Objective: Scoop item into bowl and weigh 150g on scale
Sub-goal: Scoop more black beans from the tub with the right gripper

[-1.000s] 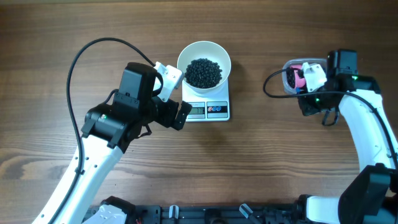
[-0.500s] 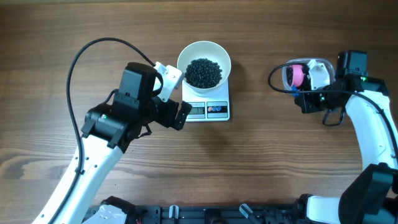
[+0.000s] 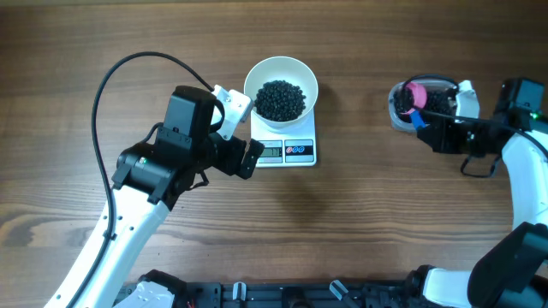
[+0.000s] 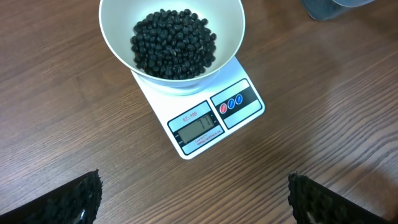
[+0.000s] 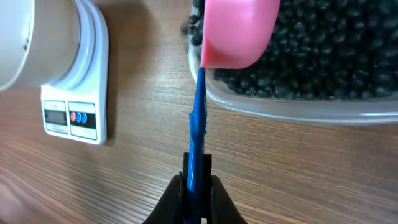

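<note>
Clamps R gripper [image 5: 198,182] jaws on handle of pink scoop [image 5: 239,31] over tub [image 5: 298,106], 3 o'clock; holds L gripper [image 4: 193,199] wide, empty, 9 o'clock of scale [image 3: 300,152] bearing bowl [image 3: 253,79] of beans [image 3: 280,99]. Risks spill if handle twists, or overshoot

Left tool [image 4: 195,200] stands spread wide; right tool [image 5: 198,185] pinches tight.
</note>
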Controlling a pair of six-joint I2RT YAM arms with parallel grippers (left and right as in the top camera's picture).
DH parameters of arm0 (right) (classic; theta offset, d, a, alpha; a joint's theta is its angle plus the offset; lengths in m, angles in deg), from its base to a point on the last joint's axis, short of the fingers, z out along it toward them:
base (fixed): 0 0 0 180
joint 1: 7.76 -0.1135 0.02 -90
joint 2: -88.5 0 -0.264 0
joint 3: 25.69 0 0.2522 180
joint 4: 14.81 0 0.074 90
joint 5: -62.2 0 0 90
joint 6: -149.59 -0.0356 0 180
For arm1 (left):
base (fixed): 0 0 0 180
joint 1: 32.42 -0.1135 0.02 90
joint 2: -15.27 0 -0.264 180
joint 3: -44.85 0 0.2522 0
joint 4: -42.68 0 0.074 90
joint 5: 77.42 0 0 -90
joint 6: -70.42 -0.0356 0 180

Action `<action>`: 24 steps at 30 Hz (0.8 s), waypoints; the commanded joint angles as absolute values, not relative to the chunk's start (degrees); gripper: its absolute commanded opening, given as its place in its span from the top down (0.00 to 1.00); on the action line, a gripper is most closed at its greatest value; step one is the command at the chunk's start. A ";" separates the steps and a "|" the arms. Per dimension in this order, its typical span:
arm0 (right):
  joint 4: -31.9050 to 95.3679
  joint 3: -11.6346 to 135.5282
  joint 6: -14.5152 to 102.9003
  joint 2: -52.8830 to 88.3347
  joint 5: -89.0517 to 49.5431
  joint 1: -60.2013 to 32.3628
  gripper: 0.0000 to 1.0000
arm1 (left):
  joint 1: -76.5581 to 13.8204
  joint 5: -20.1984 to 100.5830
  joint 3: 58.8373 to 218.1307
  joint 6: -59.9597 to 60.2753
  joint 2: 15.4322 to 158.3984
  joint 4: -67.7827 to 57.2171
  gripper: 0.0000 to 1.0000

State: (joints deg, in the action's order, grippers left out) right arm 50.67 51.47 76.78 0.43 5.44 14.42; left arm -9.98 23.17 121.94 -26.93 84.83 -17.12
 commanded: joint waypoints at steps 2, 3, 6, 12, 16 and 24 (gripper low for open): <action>50.65 51.23 73.22 0.43 9.20 18.16 0.96 | -9.76 24.08 123.01 -26.63 85.05 -17.01 0.00; 50.65 51.23 72.23 0.43 9.20 19.47 0.96 | -9.76 24.08 123.01 -26.63 85.05 -17.01 0.00; 50.69 51.23 69.98 0.43 9.22 21.52 0.96 | -9.76 24.11 123.01 -26.63 85.05 -17.01 0.00; 50.63 51.23 69.46 0.43 18.03 23.47 0.96 | -9.76 24.11 123.01 -26.63 85.05 -17.01 0.00; 50.28 51.23 67.97 0.43 26.13 23.99 0.96 | -9.76 24.08 123.01 -26.63 85.05 -17.01 0.00; 48.64 51.23 65.37 0.43 45.83 23.69 0.96 | -9.76 24.08 123.01 -26.63 85.05 -17.01 0.00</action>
State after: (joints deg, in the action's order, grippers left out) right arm 49.03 51.47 65.79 0.43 33.43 23.58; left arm -9.98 23.17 121.94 -26.96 84.83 -17.12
